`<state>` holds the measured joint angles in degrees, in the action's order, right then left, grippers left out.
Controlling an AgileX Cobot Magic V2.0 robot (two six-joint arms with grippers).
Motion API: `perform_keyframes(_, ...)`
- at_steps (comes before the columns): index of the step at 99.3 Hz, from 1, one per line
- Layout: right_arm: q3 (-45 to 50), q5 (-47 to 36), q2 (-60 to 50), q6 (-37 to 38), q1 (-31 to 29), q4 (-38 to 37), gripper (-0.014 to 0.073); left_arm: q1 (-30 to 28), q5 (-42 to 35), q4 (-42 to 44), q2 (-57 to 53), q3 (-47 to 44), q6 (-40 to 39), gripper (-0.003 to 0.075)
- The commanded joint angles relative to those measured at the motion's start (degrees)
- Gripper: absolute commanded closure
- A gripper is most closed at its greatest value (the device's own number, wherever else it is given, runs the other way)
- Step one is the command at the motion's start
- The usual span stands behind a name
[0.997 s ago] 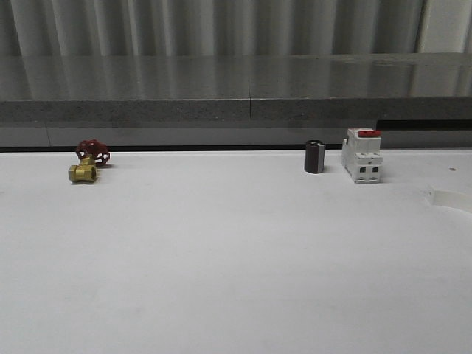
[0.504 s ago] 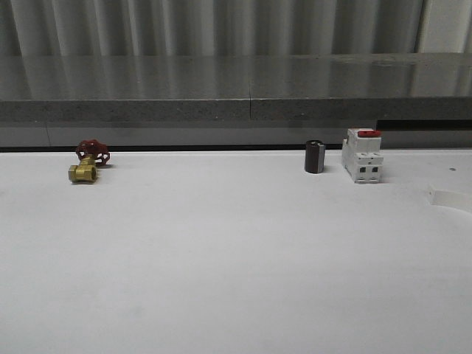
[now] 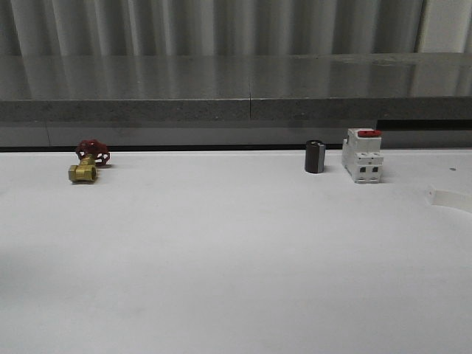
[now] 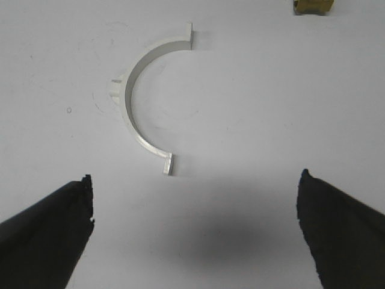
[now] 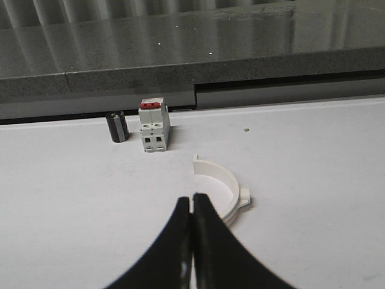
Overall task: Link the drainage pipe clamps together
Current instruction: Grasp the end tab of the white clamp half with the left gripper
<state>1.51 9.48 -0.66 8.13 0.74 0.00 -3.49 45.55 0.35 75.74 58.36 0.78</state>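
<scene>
One drainage pipe clamp (image 4: 133,108), a white half-ring with small tabs, lies flat on the white table in the left wrist view. My left gripper (image 4: 195,188) hangs above the table just short of it, open wide, with nothing between its fingers. The other white clamp half (image 5: 227,188) lies on the table in the right wrist view, and part of it shows at the right edge of the front view (image 3: 450,198). My right gripper (image 5: 192,200) is shut and empty, its tips just in front of that half's open side.
A white breaker with a red top (image 3: 362,156) and a short black cylinder (image 3: 315,156) stand at the back right. A brass valve with a red handle (image 3: 87,164) lies at the back left. A grey ledge runs behind the table.
</scene>
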Motion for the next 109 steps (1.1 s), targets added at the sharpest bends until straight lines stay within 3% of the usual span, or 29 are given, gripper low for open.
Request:
perform_keyframes(1,-0.84,-4.36,-1.11,-0.22,0.08,0.0,0.0711,-3.37,0.04,-5.36,4.59,6.65,6.99,0.0061)
perform_keyframes(31,-0.84,-4.36,-1.11,-0.22,0.08,0.0,0.0711,-10.65,2.74,-7.36,21.24,17.28,12.72,0.0061)
perform_keyframes(109,-0.84,-4.36,-1.11,-0.22,0.08,0.0,0.0711,-10.9,-1.69,-6.74,37.28,24.94,17.61,0.0061)
